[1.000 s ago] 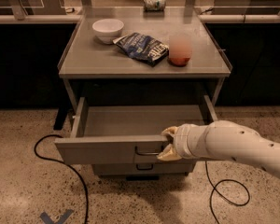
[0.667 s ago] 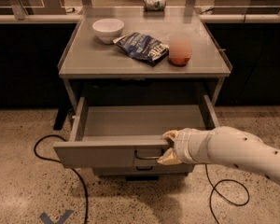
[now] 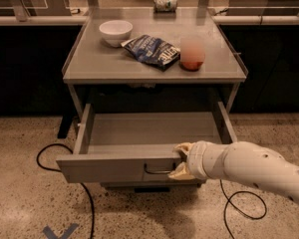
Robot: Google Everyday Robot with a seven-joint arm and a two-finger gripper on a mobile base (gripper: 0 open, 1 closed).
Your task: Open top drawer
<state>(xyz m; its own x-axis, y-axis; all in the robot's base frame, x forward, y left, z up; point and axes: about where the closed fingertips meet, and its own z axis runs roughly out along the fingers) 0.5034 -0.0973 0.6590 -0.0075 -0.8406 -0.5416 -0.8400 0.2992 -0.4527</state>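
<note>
The top drawer (image 3: pixel 109 169) is a wide, shallow grey metal drawer, pulled far out of the grey cabinet, and its inside looks empty. Its small dark wire handle (image 3: pixel 157 171) sits at the centre of the front panel. My gripper (image 3: pixel 180 161) comes in from the right on a white arm (image 3: pixel 249 171). Its tan fingers (image 3: pixel 182 172) are at the drawer's front edge, right beside the handle, one above the panel's top rim and one in front of the panel.
On the cabinet top (image 3: pixel 99 66) stand a white bowl (image 3: pixel 115 32), a blue chip bag (image 3: pixel 153 50) and a pinkish cup (image 3: pixel 192 53). A can (image 3: pixel 165 3) lies at the back. Black cables (image 3: pixel 52 156) loop on the speckled floor on both sides. Dark counters flank the cabinet.
The drawer has slid further out toward the camera, and my gripper has moved back with its front panel.
</note>
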